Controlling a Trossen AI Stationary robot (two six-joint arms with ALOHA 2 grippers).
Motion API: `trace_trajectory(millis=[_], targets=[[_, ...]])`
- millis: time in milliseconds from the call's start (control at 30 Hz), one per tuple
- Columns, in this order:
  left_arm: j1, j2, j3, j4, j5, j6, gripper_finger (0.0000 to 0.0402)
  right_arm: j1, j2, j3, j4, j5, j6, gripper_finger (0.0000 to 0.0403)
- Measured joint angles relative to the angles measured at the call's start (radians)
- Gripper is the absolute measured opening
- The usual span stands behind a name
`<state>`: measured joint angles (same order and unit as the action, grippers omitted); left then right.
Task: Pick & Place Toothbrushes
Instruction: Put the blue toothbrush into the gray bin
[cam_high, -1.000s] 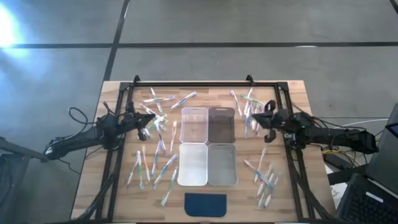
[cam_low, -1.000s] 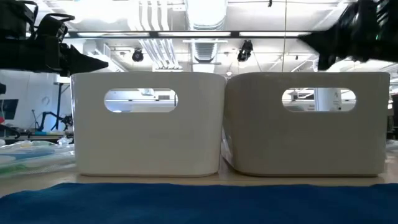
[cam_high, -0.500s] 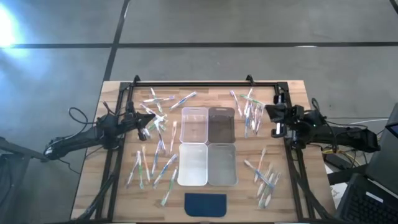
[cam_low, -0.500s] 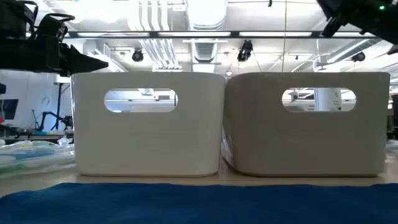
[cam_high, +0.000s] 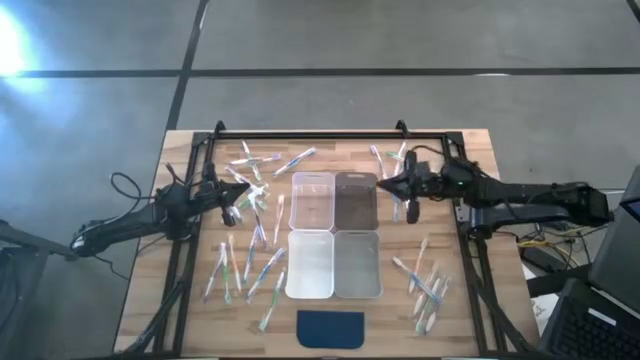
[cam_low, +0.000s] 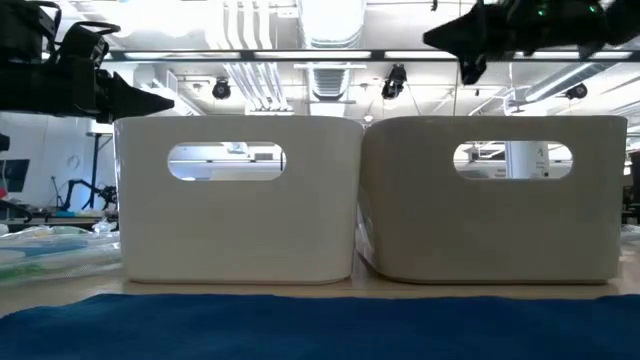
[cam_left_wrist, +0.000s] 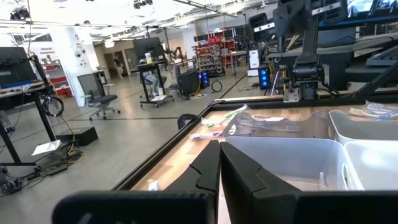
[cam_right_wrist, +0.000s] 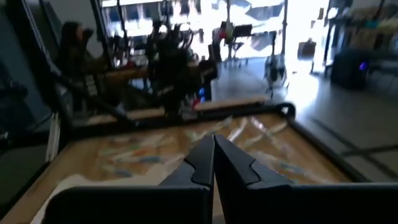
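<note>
Toothbrushes lie scattered flat on the wooden table: a group left of the bins (cam_high: 245, 262), some at the far side (cam_high: 272, 160), others on the right (cam_high: 425, 285) and far right (cam_high: 398, 168). Four bins (cam_high: 333, 235) stand together in the middle. My left gripper (cam_high: 243, 194) hovers level, shut and empty, over the left group, left of the far left bin (cam_left_wrist: 292, 155). My right gripper (cam_high: 381, 184) is shut and empty and points level over the right edge of the far right bin (cam_high: 356, 200). The low view shows it high above the bins (cam_low: 442, 40).
A dark blue pad (cam_high: 331, 328) lies at the near edge in front of the bins. A black frame rail (cam_high: 330, 134) runs around the table's far and side edges. Bare wood shows between the bins and the right toothbrushes.
My right gripper drew back a little toward the table's right edge while rising. It then swung out toward the table's left, and its tips now stand over the far right bin's edge. It stayed shut. My left arm kept still.
</note>
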<state>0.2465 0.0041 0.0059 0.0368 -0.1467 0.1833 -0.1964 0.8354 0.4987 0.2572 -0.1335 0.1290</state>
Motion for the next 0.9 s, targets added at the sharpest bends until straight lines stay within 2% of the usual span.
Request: trace_trajectory(millis=[167, 400, 633, 900], targets=[[0.000, 0.000, 0.000, 0.000, 0.000, 0.000, 0.0018, 0.090, 0.097, 0.148, -0.308, 0.020, 0.034, 0.0008], [-0.001, 0.000, 0.000, 0.000, 0.000, 0.000, 0.0016, 0.303, 0.198, 0.283, -0.629, 0.217, 0.105, 0.0008], [-0.001, 0.000, 0.000, 0.000, 0.000, 0.000, 0.0018, 0.489, 0.229, 0.335, -0.763, 0.339, 0.305, 0.0008], [-0.001, 0.000, 0.000, 0.000, 0.000, 0.000, 0.0017, 0.623, 0.229, 0.331, -0.849, 0.455, 0.487, 0.0008]])
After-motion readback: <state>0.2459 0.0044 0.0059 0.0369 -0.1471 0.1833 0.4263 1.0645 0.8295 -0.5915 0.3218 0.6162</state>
